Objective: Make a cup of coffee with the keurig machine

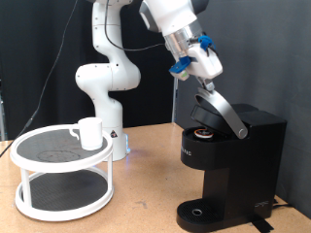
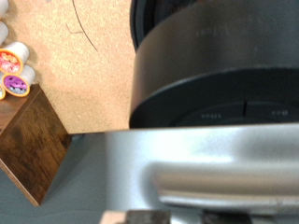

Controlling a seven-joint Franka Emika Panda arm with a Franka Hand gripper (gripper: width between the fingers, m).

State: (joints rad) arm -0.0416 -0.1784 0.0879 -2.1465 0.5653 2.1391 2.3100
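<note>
The keurig machine (image 1: pixel 233 160) is a black box at the exterior view's right, with its lid raised on a silver handle (image 1: pixel 222 109). A dark pod seems to sit in the open chamber (image 1: pixel 201 132). My gripper (image 1: pixel 199 83) is at the upper end of the raised handle, touching or very near it. In the wrist view the silver handle (image 2: pixel 206 168) fills the lower part and the machine's black round body (image 2: pixel 224 56) is beyond it. The cup (image 1: pixel 89 133), a white mug, stands on the top tier of a tray stand, far from the gripper.
The white two-tier round tray stand (image 1: pixel 29 199) is at the exterior view's left on the wooden table. The robot's base (image 1: pixel 105 83) stands behind it. The wrist view shows a brown wooden block (image 2: pixel 33 140) and several coffee pods (image 2: pixel 14 70) on the table.
</note>
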